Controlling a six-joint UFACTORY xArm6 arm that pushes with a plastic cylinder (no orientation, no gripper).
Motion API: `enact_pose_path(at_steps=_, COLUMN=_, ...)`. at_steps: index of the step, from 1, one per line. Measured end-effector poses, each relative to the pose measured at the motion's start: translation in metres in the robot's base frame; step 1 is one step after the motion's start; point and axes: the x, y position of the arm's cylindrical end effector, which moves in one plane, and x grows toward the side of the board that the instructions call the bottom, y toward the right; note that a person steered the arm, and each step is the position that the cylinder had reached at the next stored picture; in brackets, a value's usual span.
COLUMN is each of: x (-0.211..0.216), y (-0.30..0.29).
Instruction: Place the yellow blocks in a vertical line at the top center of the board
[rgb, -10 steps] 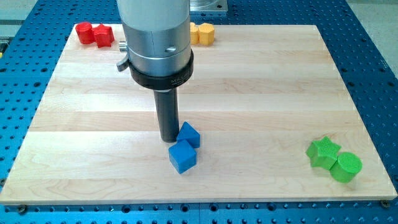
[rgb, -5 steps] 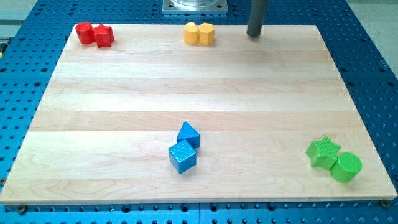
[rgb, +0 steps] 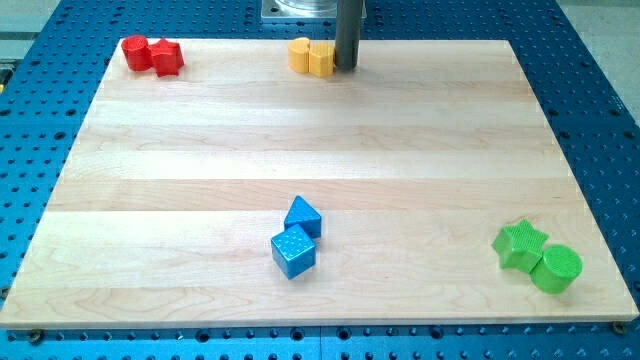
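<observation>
Camera view: my tip (rgb: 346, 68) touches yellow blocks (rgb: 310, 56) lying side-by-side, left-to-right, gripping nothing.

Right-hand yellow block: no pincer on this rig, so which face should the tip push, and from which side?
My tip sits against the right face of the right yellow block, which touches the left yellow block in a horizontal pair. For a vertical line, I'd probably push its top face, coming from the view's top, to slide it below its neighbour.
</observation>
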Motion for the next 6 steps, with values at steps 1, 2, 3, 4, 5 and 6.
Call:
enact_pose_path(at_steps=1, x=0.013, y=-0.031)
enact_pose_path(at_steps=2, x=0.068, y=-0.069)
enact_pose_path(at_steps=3, x=0.083, y=-0.105)
enact_pose_path(at_steps=4, x=0.089, y=-0.151)
enact_pose_path(at_steps=5, x=0.075, y=-0.176)
enact_pose_path(at_steps=6, x=0.068, y=-0.135)
